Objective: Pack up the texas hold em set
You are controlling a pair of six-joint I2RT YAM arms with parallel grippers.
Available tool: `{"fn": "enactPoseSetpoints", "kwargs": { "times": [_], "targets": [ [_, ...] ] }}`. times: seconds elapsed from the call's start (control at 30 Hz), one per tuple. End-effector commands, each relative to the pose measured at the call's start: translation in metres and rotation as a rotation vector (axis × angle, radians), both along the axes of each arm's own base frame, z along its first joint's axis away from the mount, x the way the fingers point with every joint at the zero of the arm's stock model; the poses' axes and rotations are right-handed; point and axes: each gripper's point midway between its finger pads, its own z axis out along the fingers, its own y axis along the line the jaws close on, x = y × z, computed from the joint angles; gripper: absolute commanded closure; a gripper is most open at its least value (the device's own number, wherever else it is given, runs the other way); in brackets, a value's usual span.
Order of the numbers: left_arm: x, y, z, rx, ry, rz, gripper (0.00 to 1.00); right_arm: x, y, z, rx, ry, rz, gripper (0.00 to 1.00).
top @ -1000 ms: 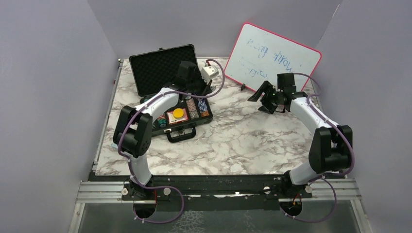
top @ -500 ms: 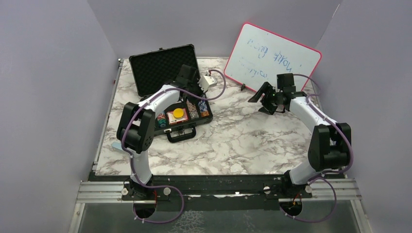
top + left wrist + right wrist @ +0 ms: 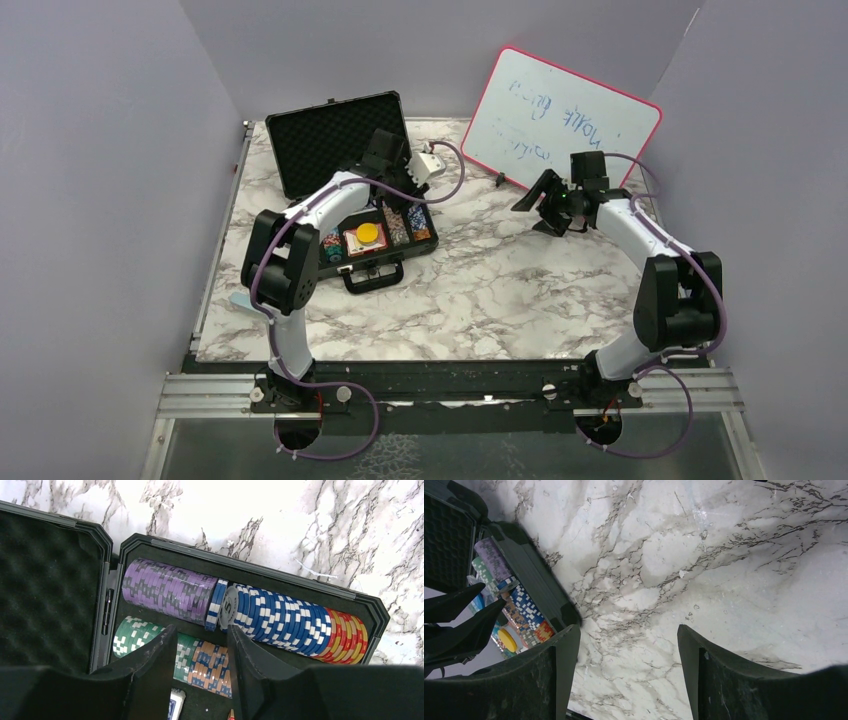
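On white marble-patterned surface [image 3: 500, 290]: black carry handle [image 3: 375, 278] on front wall of black briefcase-style case [image 3: 418, 248], left of centre, lying open. Just behind handle, mid-tray: yellow round button [image 3: 369, 233] on top of a pale red-edged square, too small to identify. Along tray's right end wall, one row of chips packed on edge, front to back: red-and-yellow poker chips [image 3: 347, 637], blue-and-white poker chips [image 3: 280, 620], one grey chip [image 3: 229, 607] turned partly face-out, then purple poker chips [image 3: 167, 591] up by the hinge. Beside that, second row: orange-and-blue poker chips [image 3: 212, 665] running into green-and-white poker chips [image 3: 131, 635] toward the lid. Hovering over that second row: left fingers [image 3: 152, 672], spread apart with a clear gap, nothing between them; cannot tell if tips touch chips. Behind tray: lid lined with black egg-crate foam [image 3: 335, 140], propped up and tilted back. Off to right, well apart from case, above bare marble: right fingers [image 3: 549, 680], spread wide, holding nothing. Farthest back, right of centre: pink-framed whiteboard [image 3: 565, 118] with blue scribble, leaning tilted, lower edge down at the surface, just behind right fingers.
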Motion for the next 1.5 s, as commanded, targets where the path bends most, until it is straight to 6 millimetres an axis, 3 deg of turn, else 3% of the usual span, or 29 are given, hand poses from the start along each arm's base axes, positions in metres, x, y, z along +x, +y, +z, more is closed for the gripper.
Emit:
{"fn": "enactPoseSetpoints", "kwargs": {
  "times": [0.0, 0.2, 0.4, 0.77, 1.0, 1.13, 1.3, 1.47],
  "targets": [
    [0.009, -0.002, 0.032, -0.037, -0.064, 0.003, 0.57, 0.001, 0.001, -0.001, 0.009, 0.012, 0.012, 0.27],
    [0.009, -0.012, 0.036, -0.1, -0.038, -0.005, 0.76, 0.0, 0.005, -0.001, 0.035, 0.019, 0.021, 0.28],
    [0.009, -0.018, 0.015, -0.118, 0.03, 0.013, 0.8, 0.0, 0.006, -0.002, 0.039, 0.025, 0.03, 0.29],
    [-0.001, -0.011, -0.019, -0.085, 0.105, 0.036, 0.89, -0.001, 0.007, -0.006, 0.039, 0.041, 0.031, 0.3],
    [0.004, -0.006, -0.021, -0.054, 0.09, 0.048, 0.94, 0.0, 0.007, -0.008, 0.043, 0.05, 0.032, 0.31],
    [0.011, -0.01, 0.004, -0.084, 0.04, 0.047, 0.88, 0.002, 0.006, -0.004, 0.036, 0.036, 0.031, 0.31],
    [0.034, -0.02, 0.066, -0.18, -0.064, 0.054, 0.62, 0.008, 0.008, 0.009, 0.036, -0.008, 0.057, 0.29],
    [0.058, -0.019, 0.117, -0.29, -0.157, 0.098, 0.5, 0.007, 0.007, 0.014, 0.028, -0.025, 0.052, 0.28]
  ]
}}
